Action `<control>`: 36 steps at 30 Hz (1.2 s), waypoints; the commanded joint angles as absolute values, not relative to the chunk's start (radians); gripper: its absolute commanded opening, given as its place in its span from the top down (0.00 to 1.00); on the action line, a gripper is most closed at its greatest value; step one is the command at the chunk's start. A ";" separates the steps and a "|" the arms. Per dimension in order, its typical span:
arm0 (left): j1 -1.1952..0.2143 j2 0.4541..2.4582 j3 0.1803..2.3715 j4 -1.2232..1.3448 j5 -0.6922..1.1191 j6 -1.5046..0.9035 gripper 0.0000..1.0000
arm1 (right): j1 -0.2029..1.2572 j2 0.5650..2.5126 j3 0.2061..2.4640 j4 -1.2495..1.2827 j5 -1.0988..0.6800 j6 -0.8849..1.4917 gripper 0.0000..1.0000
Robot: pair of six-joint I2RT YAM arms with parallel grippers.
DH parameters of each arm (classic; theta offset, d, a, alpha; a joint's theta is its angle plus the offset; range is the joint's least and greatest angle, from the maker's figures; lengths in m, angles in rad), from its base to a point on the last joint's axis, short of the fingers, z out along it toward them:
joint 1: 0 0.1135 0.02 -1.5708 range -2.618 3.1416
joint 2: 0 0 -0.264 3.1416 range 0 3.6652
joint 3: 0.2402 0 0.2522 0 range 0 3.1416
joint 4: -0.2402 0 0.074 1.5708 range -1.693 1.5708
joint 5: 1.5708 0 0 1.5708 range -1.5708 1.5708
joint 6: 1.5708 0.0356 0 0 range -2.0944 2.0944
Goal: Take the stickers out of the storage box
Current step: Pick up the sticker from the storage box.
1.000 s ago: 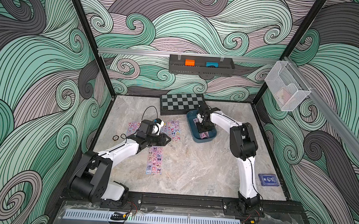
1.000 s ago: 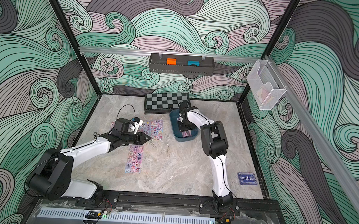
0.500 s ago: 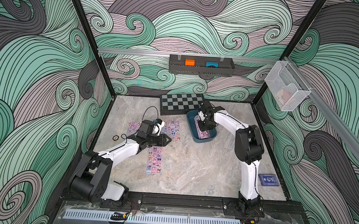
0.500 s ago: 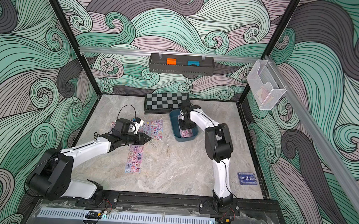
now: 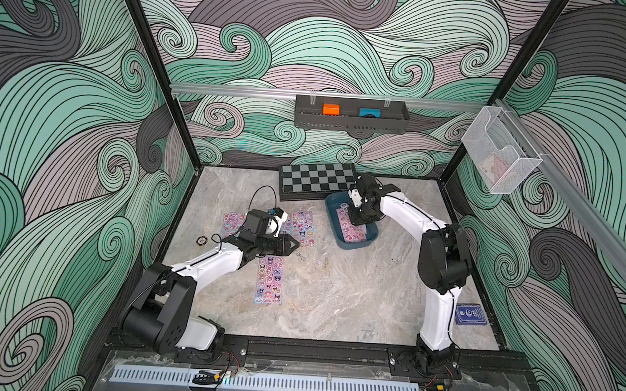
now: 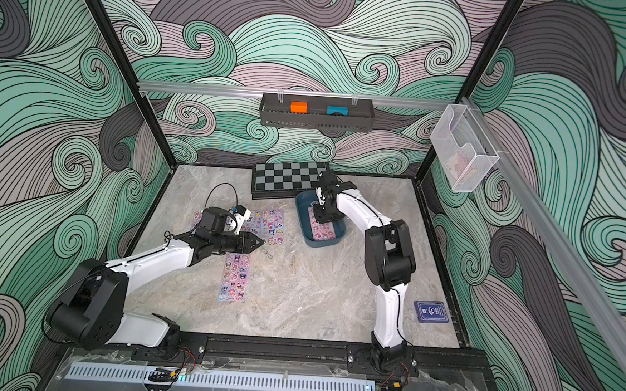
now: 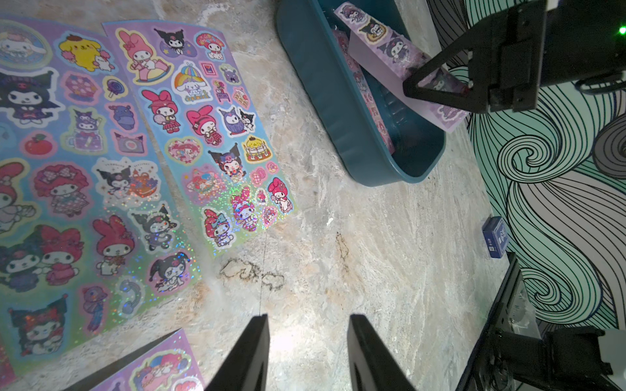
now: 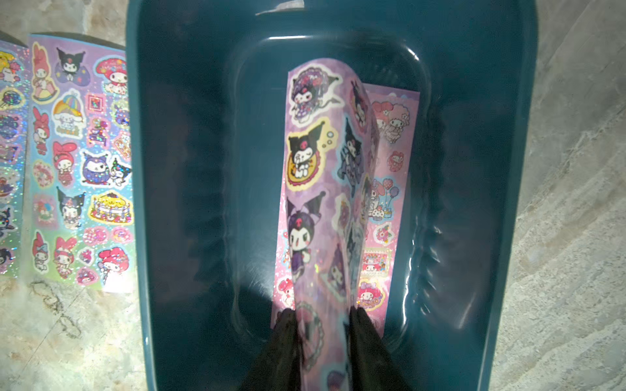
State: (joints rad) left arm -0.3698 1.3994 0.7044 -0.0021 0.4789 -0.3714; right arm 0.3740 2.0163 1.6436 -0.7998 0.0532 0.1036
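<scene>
In a top view, at least three loose sticker sheets (image 5: 270,287) lie beside the teal storage box (image 5: 353,244), roughly parallel to it. Left wrist: left tool (image 7: 309,320) open, empty. Right wrist: right tool (image 8: 321,313) pinches one curled sticker sheet (image 8: 315,169) lengthwise inside the box, with one flat sticker sheet (image 8: 389,162) beneath.

Top views are bright and sharp; inside the storage box (image 8: 162,169) my right wrist view is dim, with glare, the stickers (image 8: 311,189) blurred.

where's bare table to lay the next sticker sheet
Widest bare patch: front middle, between the lone sheet and the right arm. Another in the back left corner beside the chessboard. Crowded between the tub and left gripper.
</scene>
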 commanded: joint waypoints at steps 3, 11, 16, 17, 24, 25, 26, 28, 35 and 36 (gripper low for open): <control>-0.376 1.412 0.739 -0.015 0.490 -0.353 0.57 | 0.370 1.894 1.570 -0.746 0.023 0.118 0.72; -0.375 1.417 0.773 0.100 0.540 -0.506 0.52 | 0.397 1.669 1.356 -0.602 0.033 0.086 0.77; -0.376 1.497 0.877 0.181 0.567 -0.682 0.49 | 0.430 1.541 1.294 -0.575 0.052 0.075 0.80; -0.376 1.512 0.899 0.202 0.574 -0.711 0.49 | 0.435 1.520 1.287 -0.571 0.056 0.075 0.80; -0.381 1.642 1.072 0.362 0.652 -0.944 0.49 | 0.492 1.398 1.259 -0.552 0.061 0.100 0.79; -0.383 1.653 1.082 0.388 0.659 -0.979 0.49 | 0.500 1.391 1.259 -0.554 0.057 0.107 0.79; -0.385 1.659 1.086 0.407 0.664 -1.007 0.49 | 0.505 1.384 1.258 -0.554 0.046 0.115 0.79; -0.395 1.666 1.078 0.460 0.675 -1.059 0.49 | 0.515 1.363 1.240 -0.531 0.014 0.144 0.79; -0.431 1.628 1.032 0.539 0.674 -1.104 0.49 | 0.541 1.361 1.227 -0.504 -0.057 0.174 0.79; -0.432 1.618 1.024 0.540 0.668 -1.103 0.49 | 0.546 1.362 1.227 -0.504 -0.064 0.176 0.79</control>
State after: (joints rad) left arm -0.4229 1.6531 1.0340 0.4828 0.6514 -1.0729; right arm 0.5323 1.3628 1.2285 -0.5308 -0.0204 0.1535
